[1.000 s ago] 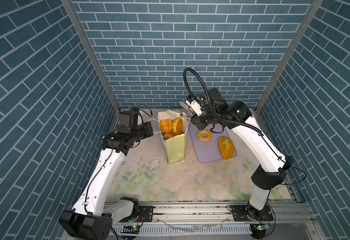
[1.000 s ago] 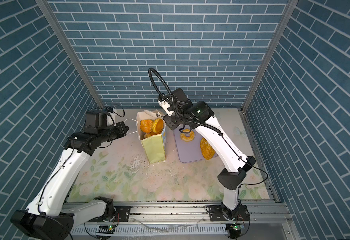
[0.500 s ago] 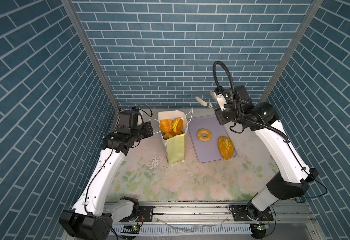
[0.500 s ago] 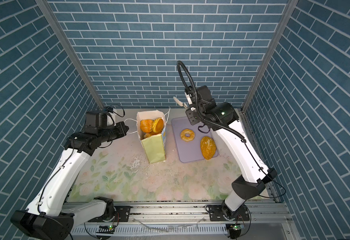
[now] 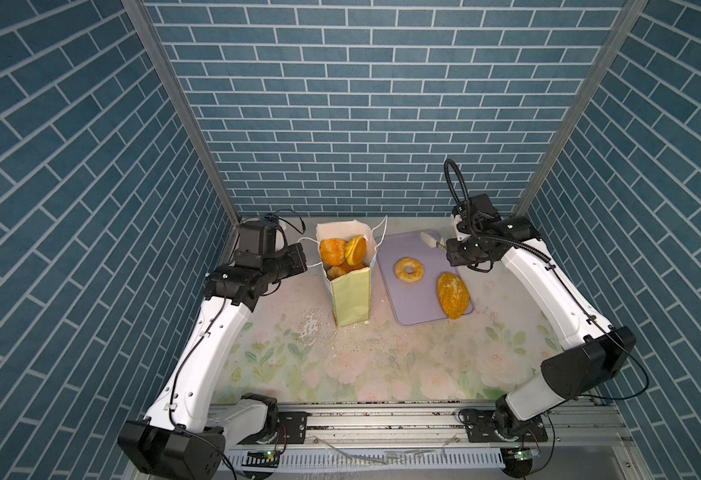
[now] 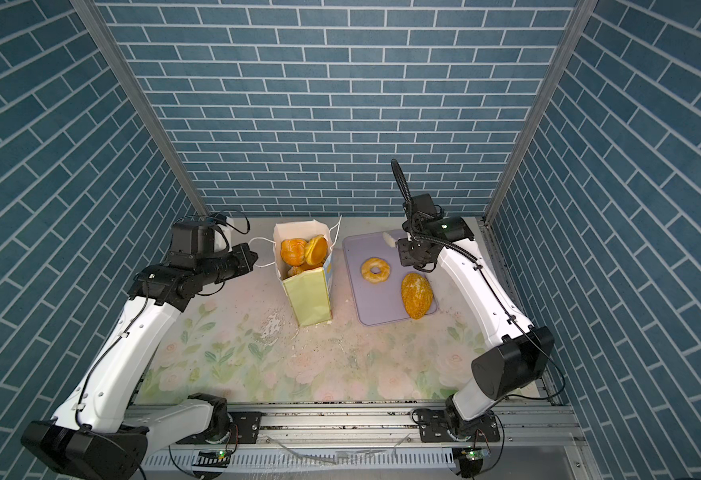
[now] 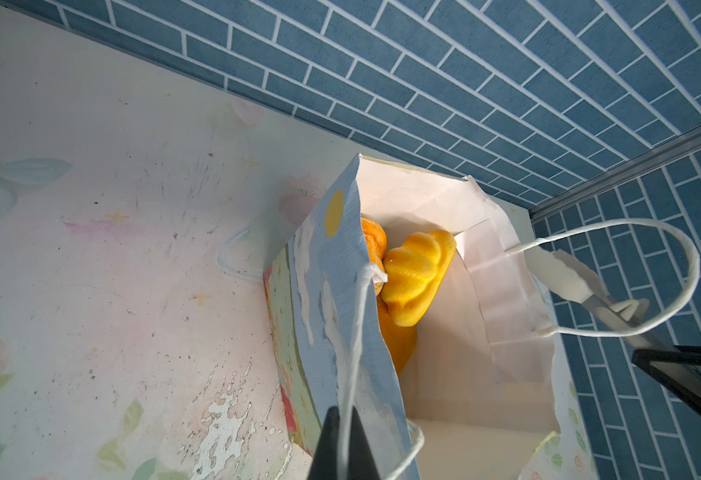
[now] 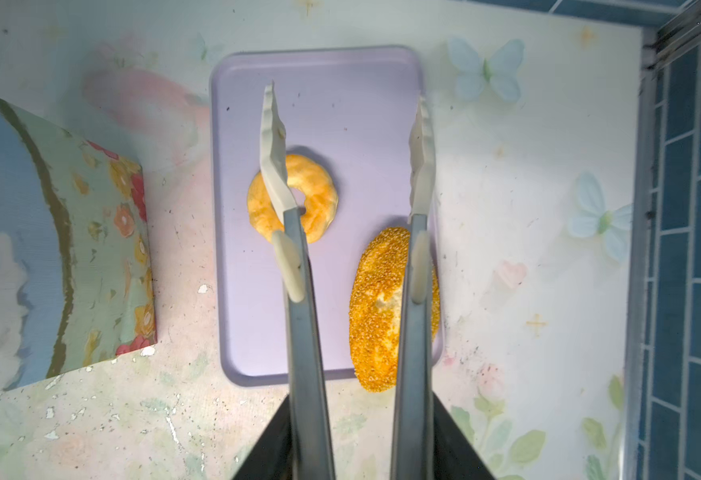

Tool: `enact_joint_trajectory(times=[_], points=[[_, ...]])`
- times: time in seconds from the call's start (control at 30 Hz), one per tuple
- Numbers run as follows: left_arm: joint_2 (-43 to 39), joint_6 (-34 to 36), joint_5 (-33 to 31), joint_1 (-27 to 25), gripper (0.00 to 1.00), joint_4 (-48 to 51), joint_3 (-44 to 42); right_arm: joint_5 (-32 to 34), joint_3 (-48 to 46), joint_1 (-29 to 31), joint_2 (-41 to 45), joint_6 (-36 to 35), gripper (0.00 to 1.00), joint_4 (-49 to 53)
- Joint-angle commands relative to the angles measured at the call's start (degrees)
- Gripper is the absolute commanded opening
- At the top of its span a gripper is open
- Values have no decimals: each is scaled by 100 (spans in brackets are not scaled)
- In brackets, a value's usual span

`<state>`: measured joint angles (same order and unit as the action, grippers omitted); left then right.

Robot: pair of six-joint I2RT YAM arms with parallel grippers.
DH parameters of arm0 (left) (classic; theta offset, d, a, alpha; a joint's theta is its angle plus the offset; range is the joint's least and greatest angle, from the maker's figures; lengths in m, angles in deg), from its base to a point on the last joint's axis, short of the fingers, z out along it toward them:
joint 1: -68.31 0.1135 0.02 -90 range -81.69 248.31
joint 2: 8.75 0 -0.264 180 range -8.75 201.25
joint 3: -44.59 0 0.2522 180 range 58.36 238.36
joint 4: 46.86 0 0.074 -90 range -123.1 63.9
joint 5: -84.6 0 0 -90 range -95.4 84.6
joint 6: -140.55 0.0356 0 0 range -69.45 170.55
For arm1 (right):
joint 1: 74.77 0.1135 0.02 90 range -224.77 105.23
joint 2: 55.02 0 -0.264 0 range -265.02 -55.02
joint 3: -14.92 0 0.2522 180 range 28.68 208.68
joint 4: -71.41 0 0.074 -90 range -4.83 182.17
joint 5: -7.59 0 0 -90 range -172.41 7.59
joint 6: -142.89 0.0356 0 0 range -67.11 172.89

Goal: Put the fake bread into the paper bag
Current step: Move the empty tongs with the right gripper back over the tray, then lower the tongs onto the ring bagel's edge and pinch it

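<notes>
The bag (image 5: pixel 350 297) stands upright, buns (image 5: pixel 342 251) inside, just beside the tray (image 5: pixel 407 309); left gripper (image 7: pixel 342 440) pinches its handle (image 7: pixel 356 332); right gripper (image 8: pixel 359 440) clasps tongs (image 8: pixel 414 332), tips spread empty over the tray's far end; doughnut (image 5: pixel 409 270) on it, loaf (image 5: pixel 452 294) overhanging its edge

we see white shells on the left arm (image 5: pixel 215 332) and right arm (image 5: pixel 548 286), black joint housings, thin black cables along both, and a ribbed black hose (image 5: pixel 446 174) looping above the right wrist.
</notes>
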<state>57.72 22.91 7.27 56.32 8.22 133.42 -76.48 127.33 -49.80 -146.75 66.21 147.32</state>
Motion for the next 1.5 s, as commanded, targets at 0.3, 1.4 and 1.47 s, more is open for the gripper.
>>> enact_joint_trajectory(times=[0.3, 1.4, 1.47], points=[[-17, 72, -89, -32, 0, 77, -38, -729, 97, -10, -908, 16, 44, -179], [21, 28, -106, -32, 0, 62, -16, -462, 152, 69, -1801, -382, 40, 180], [-2, 34, -115, -28, 0, 74, -5, -467, 164, 86, -1847, -392, 40, 187]])
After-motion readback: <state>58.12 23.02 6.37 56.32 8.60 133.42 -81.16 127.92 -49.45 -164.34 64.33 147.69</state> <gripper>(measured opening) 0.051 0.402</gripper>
